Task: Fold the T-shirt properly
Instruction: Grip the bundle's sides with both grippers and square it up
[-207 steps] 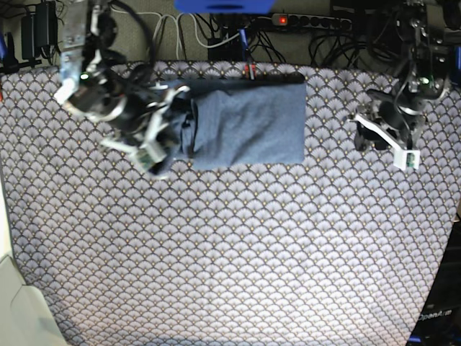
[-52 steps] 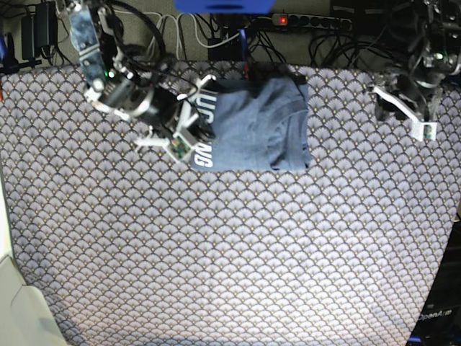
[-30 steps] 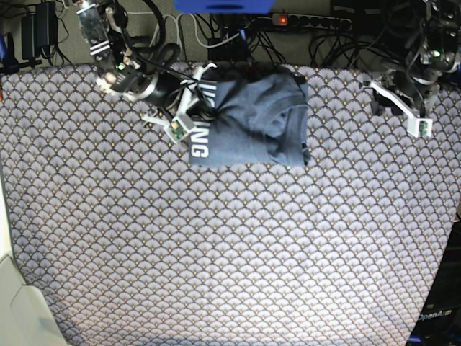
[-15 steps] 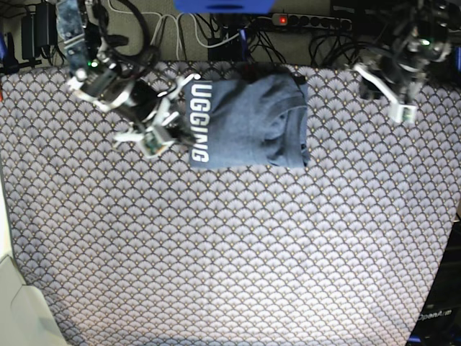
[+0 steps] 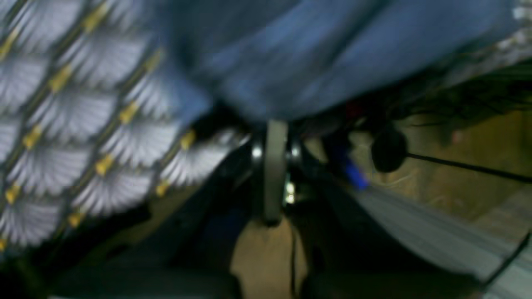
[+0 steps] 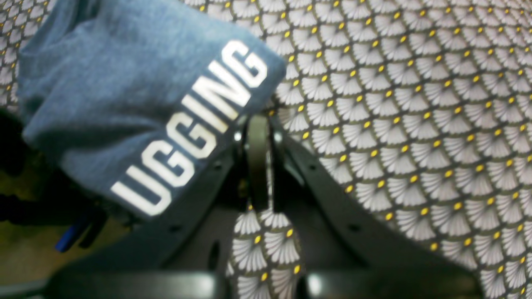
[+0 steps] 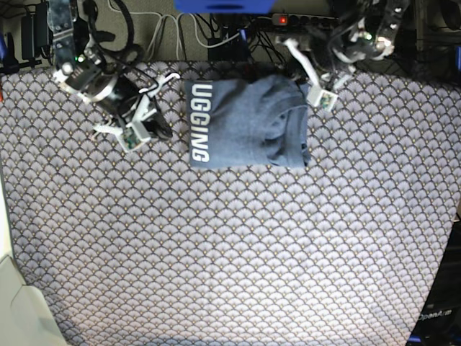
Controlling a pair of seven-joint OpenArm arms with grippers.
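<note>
The slate-blue T-shirt (image 7: 248, 122) lies folded at the back middle of the tablecloth, its white lettering (image 7: 199, 122) along the left edge. My right gripper (image 7: 164, 131) sits just left of that edge. In the right wrist view it (image 6: 257, 120) is shut on nothing, its tips beside the lettered corner of the T-shirt (image 6: 124, 83). My left gripper (image 7: 308, 78) is at the T-shirt's back right corner. The left wrist view is blurred. There the left gripper (image 5: 274, 128) is shut, its tips right under the edge of the T-shirt (image 5: 332, 54), and no cloth shows between them.
The scallop-patterned tablecloth (image 7: 238, 245) covers the table. A power strip (image 7: 310, 20) and tangled cables (image 7: 194, 29) run behind the back edge, close to the T-shirt. A pale object (image 7: 14, 303) sits at the front left corner.
My left arm has swung in from the far right to the T-shirt's back right corner, closing its jaws. My right gripper has drawn away to the left of the lettered edge.
</note>
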